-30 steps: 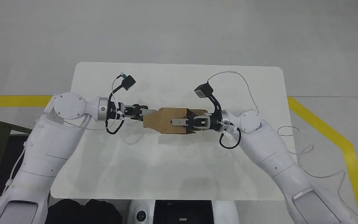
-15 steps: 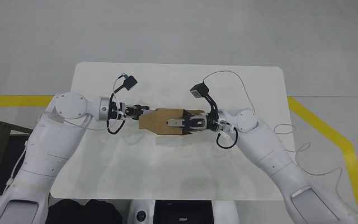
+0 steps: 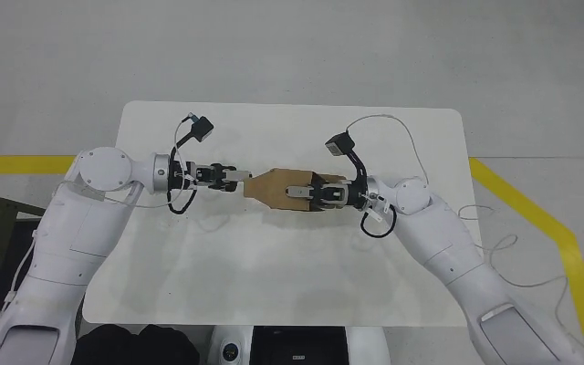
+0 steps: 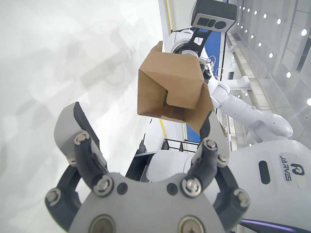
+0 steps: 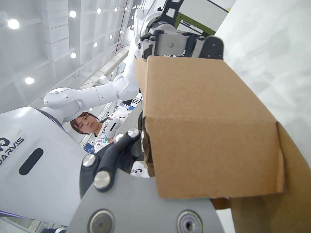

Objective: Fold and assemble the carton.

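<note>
Item: carton (image 3: 276,183), half-formed, held above the table (image 3: 274,274) between both arms; your right gripper (image 3: 308,192) pinching one end; left gripper (image 3: 241,179) jaws spread at the open end. Likely step: end flaps; next, tuck them squarely

The carton (image 3: 278,185) is plain brown. The tabletop (image 3: 274,274) is white, and the floor (image 3: 292,55) around it is pale grey with a yellow stripe (image 3: 36,164). The left tool (image 4: 142,122) has a grey plate, black arms, shiny silver screws and black pads (image 4: 86,124) with little ridges, and the right tool (image 3: 299,192) is black and light grey.
</note>
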`<state>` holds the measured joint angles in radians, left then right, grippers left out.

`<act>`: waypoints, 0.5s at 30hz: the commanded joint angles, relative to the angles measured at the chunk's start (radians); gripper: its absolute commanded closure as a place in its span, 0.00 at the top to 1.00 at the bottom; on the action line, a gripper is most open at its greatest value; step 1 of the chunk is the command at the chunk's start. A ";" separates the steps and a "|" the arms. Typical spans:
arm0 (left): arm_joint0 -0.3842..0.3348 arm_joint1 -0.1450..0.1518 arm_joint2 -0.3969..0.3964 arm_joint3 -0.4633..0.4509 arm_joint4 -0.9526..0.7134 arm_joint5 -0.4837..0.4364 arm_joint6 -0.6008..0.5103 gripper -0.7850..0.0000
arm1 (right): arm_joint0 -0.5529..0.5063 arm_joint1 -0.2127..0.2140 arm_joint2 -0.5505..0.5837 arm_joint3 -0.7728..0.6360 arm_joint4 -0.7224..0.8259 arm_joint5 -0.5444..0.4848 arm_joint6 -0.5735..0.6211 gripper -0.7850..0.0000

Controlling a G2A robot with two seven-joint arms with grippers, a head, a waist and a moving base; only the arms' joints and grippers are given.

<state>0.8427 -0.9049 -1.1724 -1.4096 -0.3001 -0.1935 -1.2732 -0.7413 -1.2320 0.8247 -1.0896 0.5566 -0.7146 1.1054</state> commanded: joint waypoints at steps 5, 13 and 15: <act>0.006 0.005 -0.019 -0.028 -0.009 0.001 -0.002 1.00 | -0.018 0.010 0.032 0.018 -0.034 -0.008 -0.013 0.00; 0.000 0.005 0.022 -0.081 0.082 0.029 -0.026 1.00 | -0.021 0.002 0.026 -0.006 -0.058 0.005 -0.038 0.00; -0.004 0.005 0.031 -0.077 0.106 0.040 -0.022 1.00 | -0.018 -0.002 0.022 -0.009 -0.056 0.004 -0.039 0.00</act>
<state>0.8407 -0.8999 -1.1461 -1.4905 -0.2082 -0.1614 -1.2974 -0.7610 -1.2322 0.8481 -1.0976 0.4987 -0.7094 1.0665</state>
